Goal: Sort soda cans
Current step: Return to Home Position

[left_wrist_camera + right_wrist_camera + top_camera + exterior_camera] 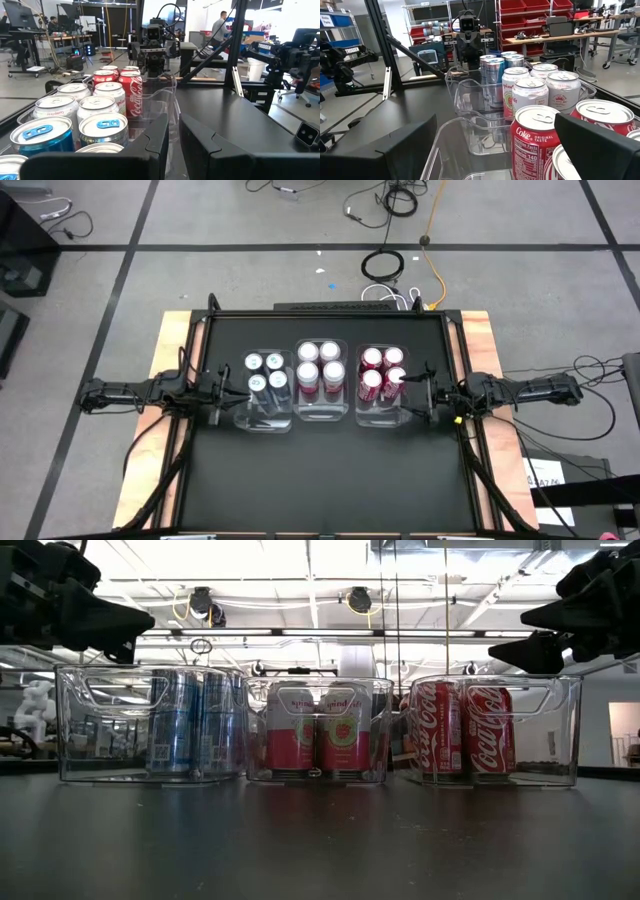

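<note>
On the black table (320, 480), three clear bins stand in a row, each holding four upright cans. The blue cans (190, 720) are in the left bin (80, 730), the pink-and-white cans (315, 730) in the middle bin (382, 730), and the red cans (465, 725) in the right bin (560, 730). The left gripper (222, 392) hangs above the left bin's outer edge with only a thin gap between its jaws, the right gripper (412, 388) hangs above the right bin's outer edge with its jaws wide apart and empty, and a person (220, 27) stands in the room far behind.
</note>
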Available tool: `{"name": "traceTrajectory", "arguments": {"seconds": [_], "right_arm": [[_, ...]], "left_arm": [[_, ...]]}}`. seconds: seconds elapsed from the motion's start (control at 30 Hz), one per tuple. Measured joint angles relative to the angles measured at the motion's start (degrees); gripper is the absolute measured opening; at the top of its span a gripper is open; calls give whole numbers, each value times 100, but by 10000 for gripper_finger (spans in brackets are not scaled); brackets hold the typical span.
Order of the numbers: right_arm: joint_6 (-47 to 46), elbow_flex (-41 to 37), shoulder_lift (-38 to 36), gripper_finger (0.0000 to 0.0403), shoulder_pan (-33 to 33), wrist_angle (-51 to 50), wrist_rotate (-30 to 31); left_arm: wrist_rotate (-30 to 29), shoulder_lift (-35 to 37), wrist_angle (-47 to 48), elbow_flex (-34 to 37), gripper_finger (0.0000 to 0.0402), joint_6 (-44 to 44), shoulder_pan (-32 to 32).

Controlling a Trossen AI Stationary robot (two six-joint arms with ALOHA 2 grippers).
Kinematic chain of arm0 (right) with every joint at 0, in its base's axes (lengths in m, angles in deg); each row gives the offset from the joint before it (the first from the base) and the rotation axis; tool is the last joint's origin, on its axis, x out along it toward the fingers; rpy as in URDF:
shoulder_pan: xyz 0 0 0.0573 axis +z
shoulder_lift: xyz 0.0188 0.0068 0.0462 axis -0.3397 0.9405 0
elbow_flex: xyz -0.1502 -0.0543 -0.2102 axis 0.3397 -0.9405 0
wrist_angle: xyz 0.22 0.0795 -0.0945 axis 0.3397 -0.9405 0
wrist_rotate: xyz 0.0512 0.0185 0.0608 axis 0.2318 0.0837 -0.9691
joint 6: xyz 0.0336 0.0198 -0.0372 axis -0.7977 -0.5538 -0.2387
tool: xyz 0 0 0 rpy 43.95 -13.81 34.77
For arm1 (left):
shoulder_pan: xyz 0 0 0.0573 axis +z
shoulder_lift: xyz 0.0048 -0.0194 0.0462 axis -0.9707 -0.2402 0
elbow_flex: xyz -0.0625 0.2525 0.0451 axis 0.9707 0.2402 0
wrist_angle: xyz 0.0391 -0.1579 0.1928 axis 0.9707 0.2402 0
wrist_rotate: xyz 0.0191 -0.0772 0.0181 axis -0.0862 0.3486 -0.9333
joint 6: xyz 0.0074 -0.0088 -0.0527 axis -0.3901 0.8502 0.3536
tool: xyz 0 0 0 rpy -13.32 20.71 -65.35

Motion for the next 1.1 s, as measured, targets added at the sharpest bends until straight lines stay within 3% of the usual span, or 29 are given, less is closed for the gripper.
{"name": "traceTrajectory", "arguments": {"seconds": [0.37, 0.63, 0.83, 1.1], "right_arm": [[-485, -2, 0, 396, 0, 0, 35], [109, -2, 0, 363, 1, 32, 275], [435, -1, 0, 293, 1, 37, 299], [611, 0, 0, 144, 1, 37, 291]], "left_arm": [[2, 0, 0, 0, 57, 0, 0], [2, 0, 0, 0, 57, 0, 0], [2, 0, 2, 0, 57, 0, 0], [2, 0, 2, 0, 57, 0, -2]]}}
